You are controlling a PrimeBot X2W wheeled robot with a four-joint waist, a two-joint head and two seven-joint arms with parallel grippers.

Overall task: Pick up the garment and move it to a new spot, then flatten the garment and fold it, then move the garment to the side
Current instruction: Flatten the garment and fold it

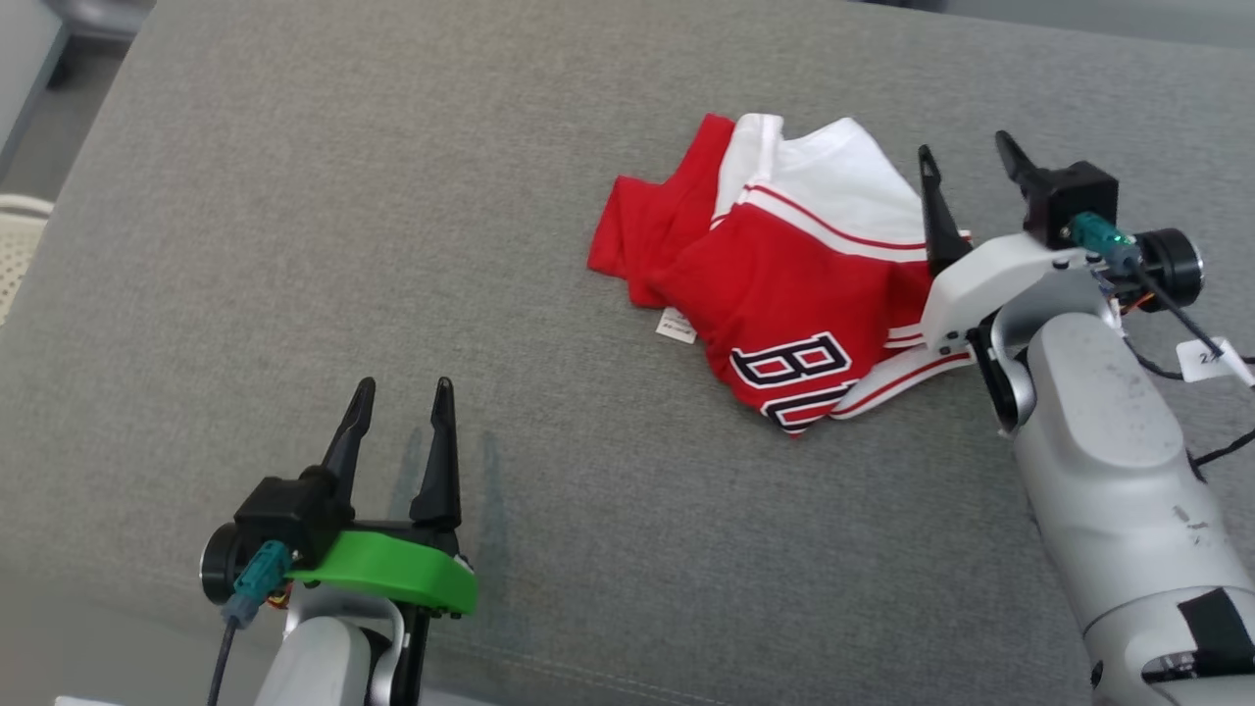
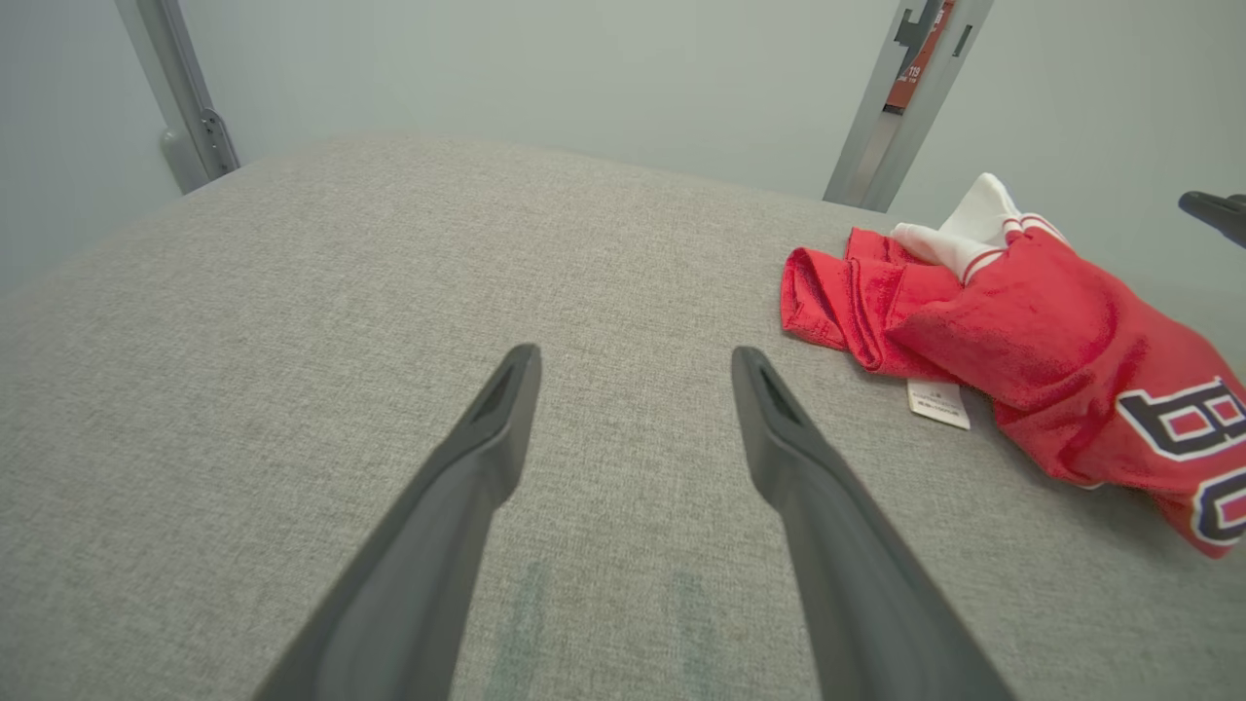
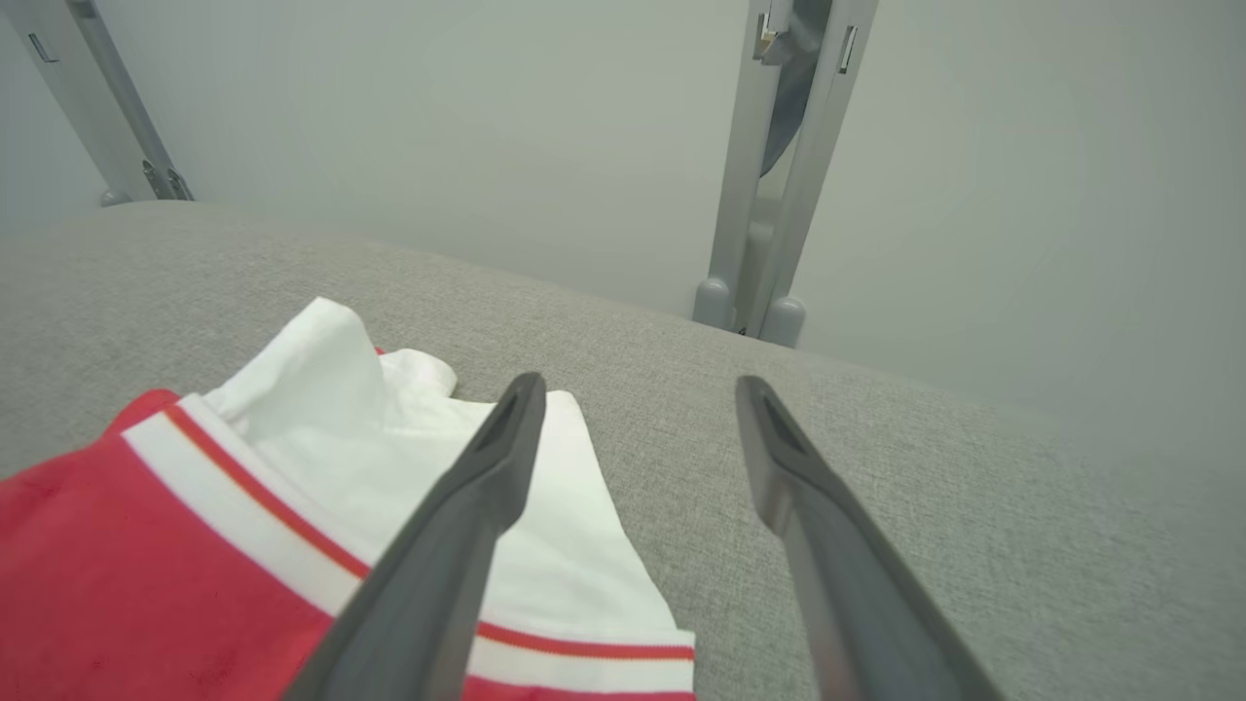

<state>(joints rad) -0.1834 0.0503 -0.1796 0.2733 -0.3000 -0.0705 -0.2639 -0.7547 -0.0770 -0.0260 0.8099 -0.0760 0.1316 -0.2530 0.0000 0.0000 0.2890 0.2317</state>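
The garment [image 1: 784, 270] is a red and white jersey with dark letters, lying crumpled on the grey cushioned surface [image 1: 343, 245]. It lies right of centre in the head view. My right gripper [image 1: 966, 157] hovers open at the garment's right edge, holding nothing. In the right wrist view its left finger lies over the white part of the garment [image 3: 321, 419], and the right gripper [image 3: 638, 389] is open. My left gripper [image 1: 404, 387] stands open at the lower left, well apart from the garment. The left wrist view shows the left gripper [image 2: 633, 355] open over bare fabric, with the garment [image 2: 1022, 331] at the right.
A pale wall and grey metal posts [image 3: 769, 175] stand behind the surface's far edge. A white lattice object [image 1: 15, 245] sits off the left edge. A small white label [image 1: 677, 326] sticks out from the garment's near side.
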